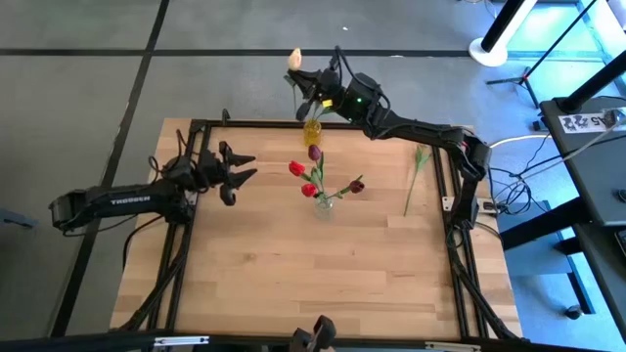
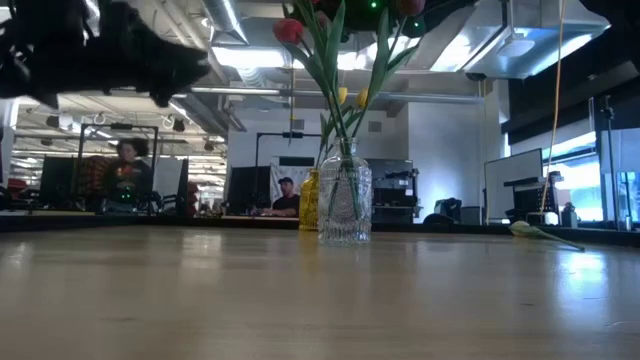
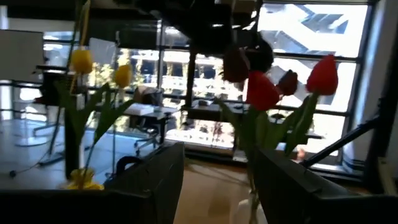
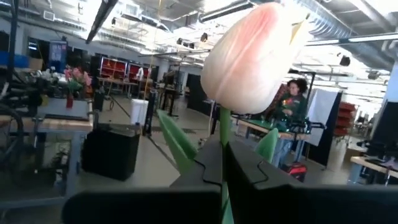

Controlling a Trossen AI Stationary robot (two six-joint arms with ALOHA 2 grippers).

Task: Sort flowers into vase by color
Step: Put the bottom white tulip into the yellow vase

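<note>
Reds are already sitting in the clear vase (image 1: 323, 205), the right gripper (image 1: 311, 90) is clamping a cream tulip (image 1: 294, 59) above the yellow vase (image 1: 312, 131), one flower (image 1: 415, 176) is waiting on the table (image 1: 293, 264), left gripper (image 1: 235, 171) is hanging fingers apart

Yellow tulips (image 3: 81, 61) stand apart from red tulips (image 3: 262, 91), with the open jaws' dark fingers (image 3: 155, 180) below

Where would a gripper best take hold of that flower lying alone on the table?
Probably on the bare stem, near its middle. The loose flower lies flat on the table, clear of the vases, stem running front to back. So come straight down from above with the fingers either side of the stem, away from head and leaves.
</note>
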